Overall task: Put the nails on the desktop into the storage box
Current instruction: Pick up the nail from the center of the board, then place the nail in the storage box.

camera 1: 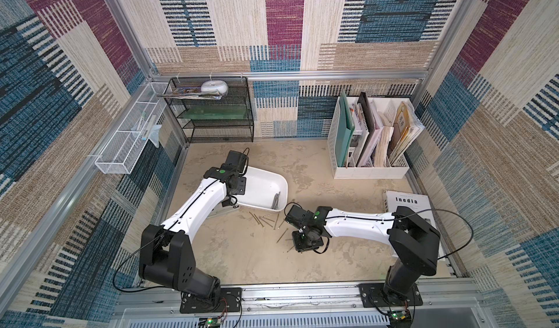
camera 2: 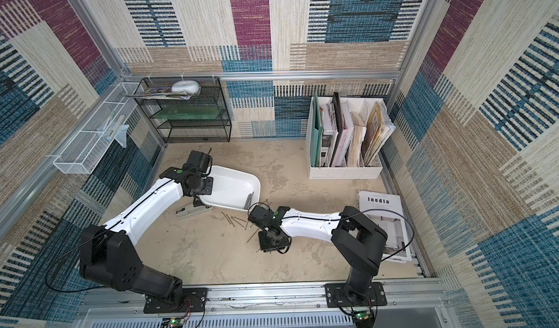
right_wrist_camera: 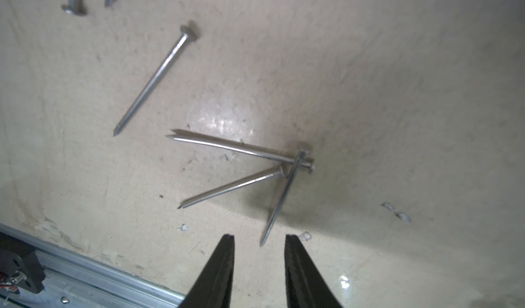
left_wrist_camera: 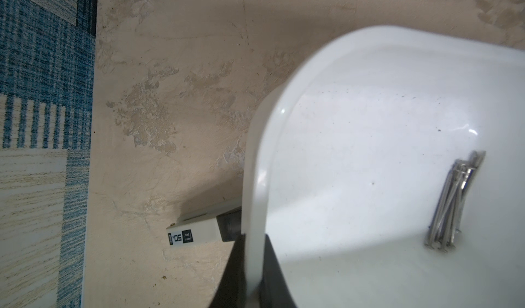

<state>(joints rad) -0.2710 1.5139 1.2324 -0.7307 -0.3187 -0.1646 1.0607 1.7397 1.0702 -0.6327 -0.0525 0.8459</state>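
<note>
Seen from above, a beige desktop (camera 1: 242,260) is carrying two robot arms, a white box (camera 1: 263,181) and scattered nails (camera 1: 266,219). The nails are lying loose near the middle of the desktop, some crossing one another. The box is sitting just at 12 o'clock from them and appears tipped, its 9 o'clock side riding higher. A bundle (camera 1: 276,201) of nails is resting inside the box against its 4 o'clock end (too tightly packed to count).

The left gripper (left_wrist_camera: 252,252) is clenching the box rim, with one finger inside the wall and one outside. A small carton (left_wrist_camera: 196,229) is lying on the desktop, partly under the box.

The right gripper (right_wrist_camera: 260,237) is hovering at 4 o'clock from the loose nails, pointing down. Its jaws are standing apart and gripping nothing. In the right wrist view, the tip of one nail is showing between the fingertips, touching neither.

A file holder (camera 1: 369,169) is standing in the 2 o'clock corner, and a booklet (camera 1: 406,201) is lying at the 3 o'clock edge.
</note>
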